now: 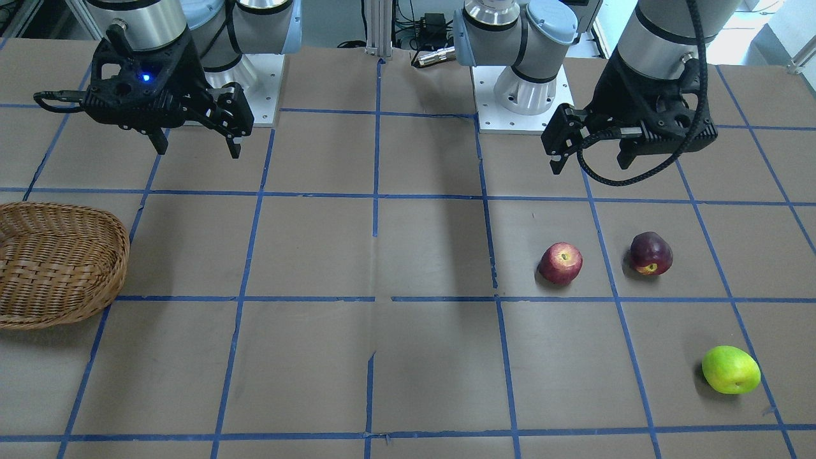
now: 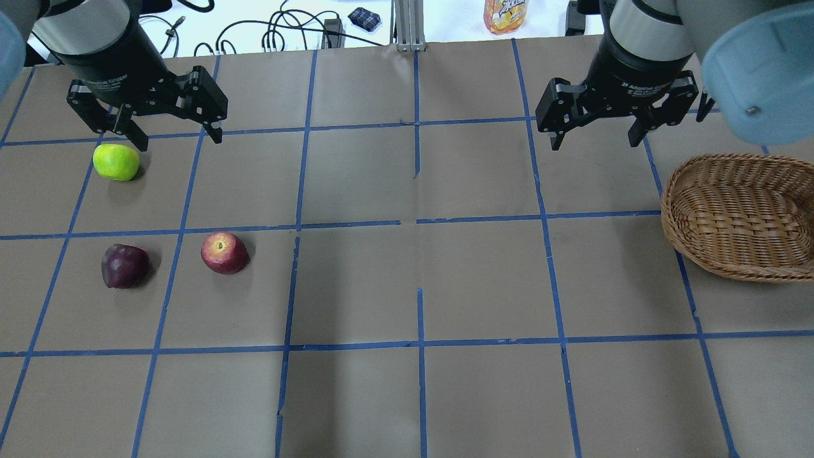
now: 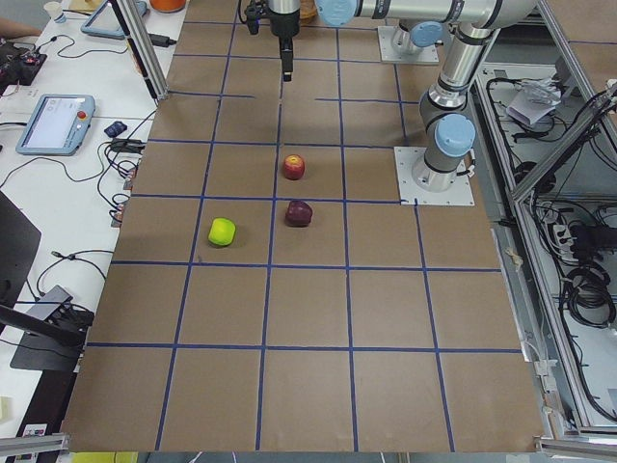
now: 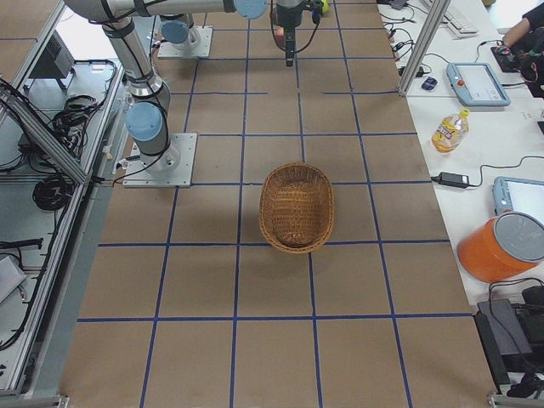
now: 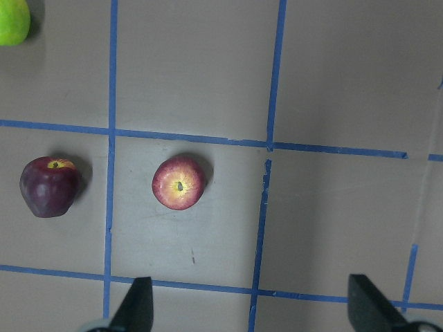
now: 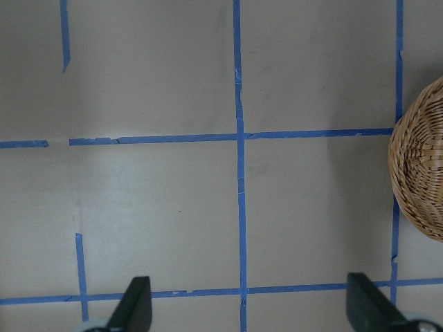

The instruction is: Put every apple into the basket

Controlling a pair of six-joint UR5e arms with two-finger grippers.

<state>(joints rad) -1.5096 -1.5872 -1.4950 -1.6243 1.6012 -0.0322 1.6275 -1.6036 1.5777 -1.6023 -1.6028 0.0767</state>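
Apples [image 2: 224, 252] cluster at overhead nine o'clock, basket [image 2: 674, 191] at three; left tool [image 2: 180, 140] and right tool [image 2: 594, 143] hover spread, empty, likely staged for first pick.

Bright, even light from above. A short soft shadow hugs the red apple [image 2: 224, 252]; a broad faint shadow band crosses the table [image 2: 483, 280]. All views are sharp, without glare.

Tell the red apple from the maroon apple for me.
Red apple is bright red, yellow at the stem; maroon apple is dark purple. Red apple sits stem up; maroon apple is tipped, stem end sideways. Both lie on the table, similar in size.
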